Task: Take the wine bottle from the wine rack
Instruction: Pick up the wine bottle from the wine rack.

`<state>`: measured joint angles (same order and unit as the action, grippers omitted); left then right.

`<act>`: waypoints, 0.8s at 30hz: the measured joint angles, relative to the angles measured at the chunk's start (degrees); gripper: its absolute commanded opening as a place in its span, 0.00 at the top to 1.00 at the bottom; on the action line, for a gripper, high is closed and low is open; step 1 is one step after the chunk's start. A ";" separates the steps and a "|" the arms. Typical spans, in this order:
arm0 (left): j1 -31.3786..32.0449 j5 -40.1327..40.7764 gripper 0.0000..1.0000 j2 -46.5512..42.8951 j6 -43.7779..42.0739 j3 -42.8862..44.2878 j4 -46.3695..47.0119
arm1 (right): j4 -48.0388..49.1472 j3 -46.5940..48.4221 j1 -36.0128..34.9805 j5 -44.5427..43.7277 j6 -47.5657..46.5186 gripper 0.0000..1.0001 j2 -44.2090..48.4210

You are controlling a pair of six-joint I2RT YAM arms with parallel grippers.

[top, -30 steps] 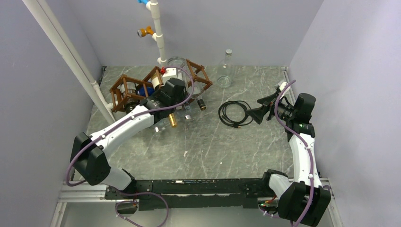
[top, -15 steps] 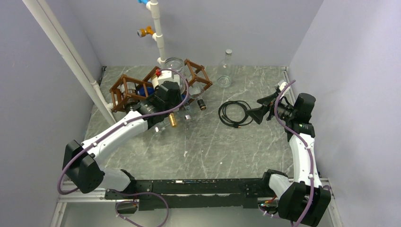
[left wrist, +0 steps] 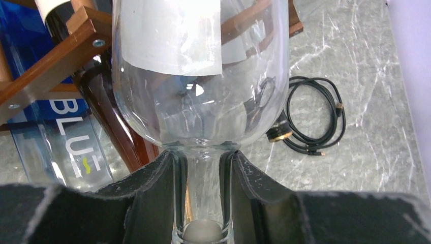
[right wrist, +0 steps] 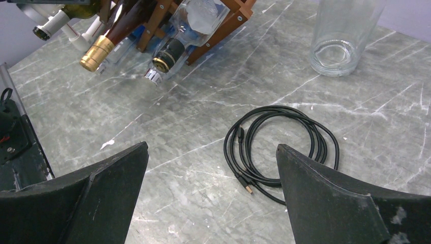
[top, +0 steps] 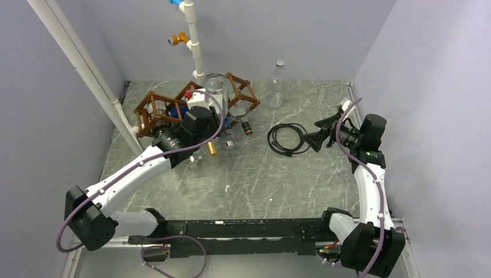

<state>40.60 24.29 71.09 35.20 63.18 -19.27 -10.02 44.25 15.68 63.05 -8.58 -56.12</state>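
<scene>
My left hand (left wrist: 203,170) grasps neck of wine bottle (left wrist: 201,101), to draw it from wine rack (left wrist: 61,56) ahead; right hand (right wrist: 212,147) released.

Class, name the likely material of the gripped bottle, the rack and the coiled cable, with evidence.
Bottle: clear glossy glass, probably; you see through it. Wine rack: brown wood, seemingly varnished, screwed joints. Cable: black, likely rubbery plastic sheath.

The left end effector (left wrist: 203,170) pinches the slim neck of a clear wine bottle (left wrist: 201,101) between its dark fingers (left wrist: 157,183). The bottle's white-labelled body fills the view above. Behind it on the left is the wooden wine rack (left wrist: 51,61), holding a blue bottle (left wrist: 61,147) and a dark brown bottle (left wrist: 119,140). On the right, a black cable (left wrist: 315,122) lies coiled on the marbled table (left wrist: 356,66).
</scene>
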 measured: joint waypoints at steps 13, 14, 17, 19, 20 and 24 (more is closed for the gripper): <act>1.90 -5.27 1.00 -6.32 1.75 -5.29 0.07 | 0.02 0.00 -0.02 -0.07 -0.07 0.00 0.04; 2.25 -5.57 1.00 -6.93 1.90 -5.75 0.07 | 0.00 0.00 -0.02 -0.11 -0.13 0.00 0.09; 3.21 -6.49 1.00 -8.22 2.01 -6.36 -0.02 | 0.04 -0.02 -0.02 -0.15 -0.24 0.00 0.39; 3.96 -7.02 1.00 -9.18 2.10 -6.78 -0.02 | 0.11 -0.02 -0.02 -0.20 -0.26 0.00 0.50; 4.33 -7.48 1.00 -9.73 2.21 -7.02 -0.07 | 0.15 -0.02 -0.02 -0.22 -0.26 0.00 0.52; 5.25 -8.85 1.00 -11.41 3.08 -8.00 0.09 | 0.20 -0.07 -0.02 -0.57 -0.28 0.00 0.63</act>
<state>45.84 15.44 59.68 38.28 55.18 -19.18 -9.82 44.18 15.66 62.48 -8.86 -55.48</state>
